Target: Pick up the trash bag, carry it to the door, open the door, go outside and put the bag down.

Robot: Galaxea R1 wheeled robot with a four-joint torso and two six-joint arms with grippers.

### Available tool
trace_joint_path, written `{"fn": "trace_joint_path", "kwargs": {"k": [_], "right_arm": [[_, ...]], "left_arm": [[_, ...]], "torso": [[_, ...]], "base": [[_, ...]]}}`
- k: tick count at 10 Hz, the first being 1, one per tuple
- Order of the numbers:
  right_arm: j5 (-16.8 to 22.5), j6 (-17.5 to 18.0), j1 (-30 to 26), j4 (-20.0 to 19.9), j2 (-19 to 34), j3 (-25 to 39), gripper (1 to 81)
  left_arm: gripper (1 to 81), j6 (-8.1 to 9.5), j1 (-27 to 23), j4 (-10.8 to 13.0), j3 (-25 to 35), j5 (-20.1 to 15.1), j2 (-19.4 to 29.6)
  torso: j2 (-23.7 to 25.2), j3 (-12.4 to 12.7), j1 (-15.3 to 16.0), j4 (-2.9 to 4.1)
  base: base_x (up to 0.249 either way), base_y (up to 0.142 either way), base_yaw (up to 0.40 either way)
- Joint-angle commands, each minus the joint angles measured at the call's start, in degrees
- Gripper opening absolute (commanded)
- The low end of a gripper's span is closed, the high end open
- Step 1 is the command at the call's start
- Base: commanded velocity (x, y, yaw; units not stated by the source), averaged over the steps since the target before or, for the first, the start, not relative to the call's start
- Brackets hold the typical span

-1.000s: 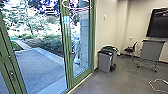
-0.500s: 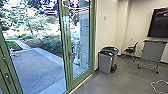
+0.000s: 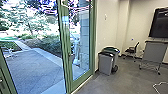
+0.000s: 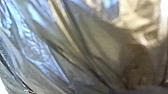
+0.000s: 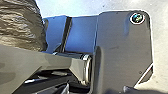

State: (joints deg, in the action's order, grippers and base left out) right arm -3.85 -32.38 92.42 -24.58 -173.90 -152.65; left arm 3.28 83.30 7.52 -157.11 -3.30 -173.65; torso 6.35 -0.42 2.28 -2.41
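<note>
Trash bag is creased film, likely light, slippery, tears easily; hold by bunched neck; can't tell if end effectors are clamped

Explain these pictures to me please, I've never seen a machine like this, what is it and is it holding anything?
It's a wheeled robot with two arms. The head camera looks forward and down at a green-framed glass door, paving outside, and indoors a grey bin, a chair and a dark screen. The other two cameras sit on the wrists. Both see shiny, crinkled plastic, likely the trash bag. It's probably being carried, though the grip can't be made out. The wide dark plate is the robot's own.
</note>
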Motion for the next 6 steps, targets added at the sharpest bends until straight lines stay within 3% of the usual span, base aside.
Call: {"fn": "trace_joint_path", "kwargs": {"k": [1,6], "right_arm": [[3.58,-0.40,-2.72,0.58,-0.51,0.26,81.1],[3.50,-0.40,-2.72,0.49,-0.51,-0.09,81.1]], "left_arm": [[1.0,-0.12,-3.97,0.48,0.05,-2.50,-0.03],[1.0,-0.12,-3.97,0.39,0.05,-2.50,0.06]], "torso": [[0.00,0.00,0.00,0.00],[0.00,0.00,0.00,0.00]], "base": [[0.134,-0.063,0.000],[0.135,-0.068,0.000]]}}
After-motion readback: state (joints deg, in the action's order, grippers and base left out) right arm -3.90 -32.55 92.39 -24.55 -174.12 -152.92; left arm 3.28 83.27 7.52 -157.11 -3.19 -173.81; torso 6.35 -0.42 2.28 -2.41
